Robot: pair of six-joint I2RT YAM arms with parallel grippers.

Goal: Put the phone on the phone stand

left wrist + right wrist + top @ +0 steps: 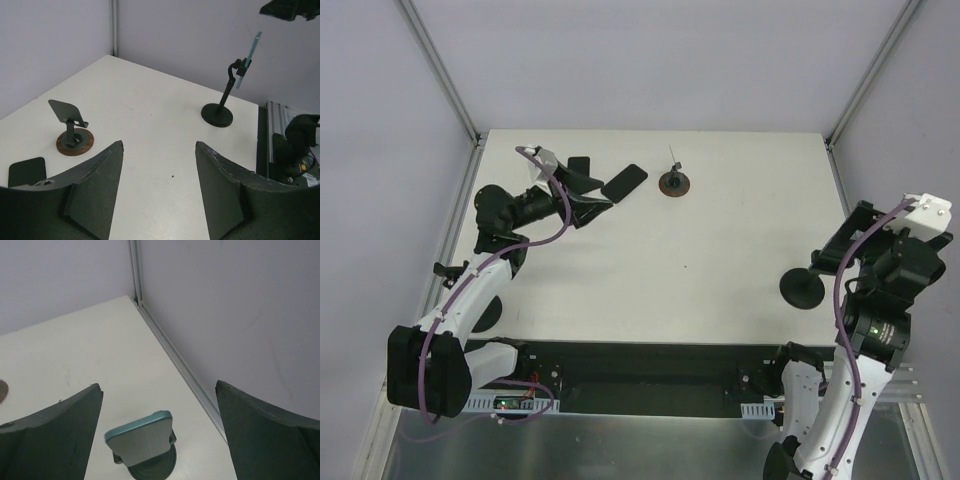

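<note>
My left tool (592, 195) hung released over the far-left part of the surface (650, 260), jaws partly open and nothing between them. The phone (624, 181) lay flat and dark just beside that tool, on its far side, close to the far edge. In my left wrist view it sat low at the left, outside the left jaw and not touched by it. Just past it stood the brown-based phone stand (674, 183), upright on its round foot and apart from the phone, with a strip of bare surface between them.

From there the surface ran bare across the middle and toward the near edge, giving wide room to move.

My right tool (159, 387) was also released, jaws apart. It hung over the black-based phone stand (802, 288), which stood near the right edge. In my right wrist view the stand's teal-rimmed plate (141, 436) sat below and between the two jaws. I could see a gap on each side of it, so neither jaw pressed it. Beyond it the wall rail (175, 360) ran along the right edge to the far corner, leaving only a narrow margin on that side.
</note>
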